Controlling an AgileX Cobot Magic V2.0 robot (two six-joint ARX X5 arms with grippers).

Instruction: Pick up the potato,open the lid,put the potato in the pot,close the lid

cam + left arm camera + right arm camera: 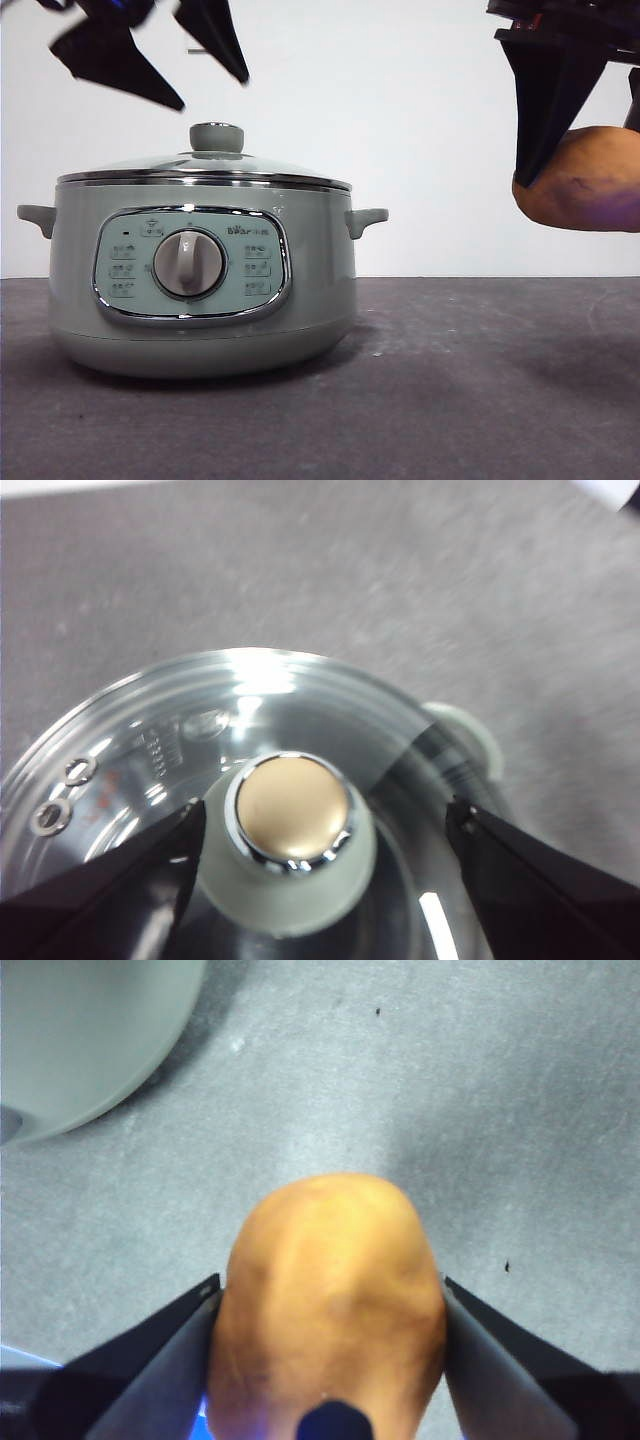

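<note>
The sage-green pot [200, 290] stands at the left with the glass lid [200, 168] closed on it, its pale green knob [216, 137] on top. My left gripper [215, 95] hangs open just above the knob; in the left wrist view its jaws stand either side of the knob [291, 830] without touching it, over the lid [150, 740]. My right gripper [575, 150] is shut on the orange-brown potato [585, 185] and holds it high in the air at the right, clear of the table. The right wrist view shows the potato [330, 1310] between both jaws.
The dark grey table [480, 380] stretches to the right of the pot. A white wall stands behind. The pot's side [80, 1040] shows in a corner of the right wrist view.
</note>
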